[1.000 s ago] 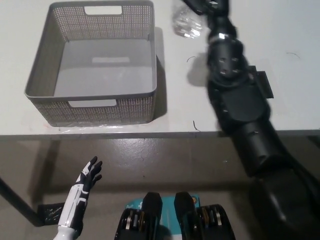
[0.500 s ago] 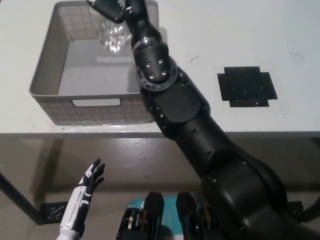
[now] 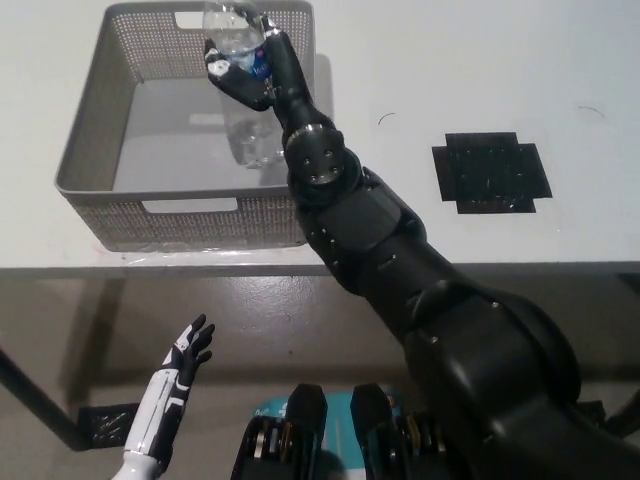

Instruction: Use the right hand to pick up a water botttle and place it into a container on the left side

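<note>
White table | right hand grips water bottle over grey basket | left hand open, low

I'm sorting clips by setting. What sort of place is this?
Probably a robot test bench in a lab, not a home: a plain white table, a black tape patch marking a spot on it, one grey mesh basket, bare floor below.

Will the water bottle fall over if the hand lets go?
Maybe. The water bottle is tall and narrow, so it could tip. It looks clear and thin, probably light. The basket walls would likely stop it rolling. The right hand holds it.
</note>
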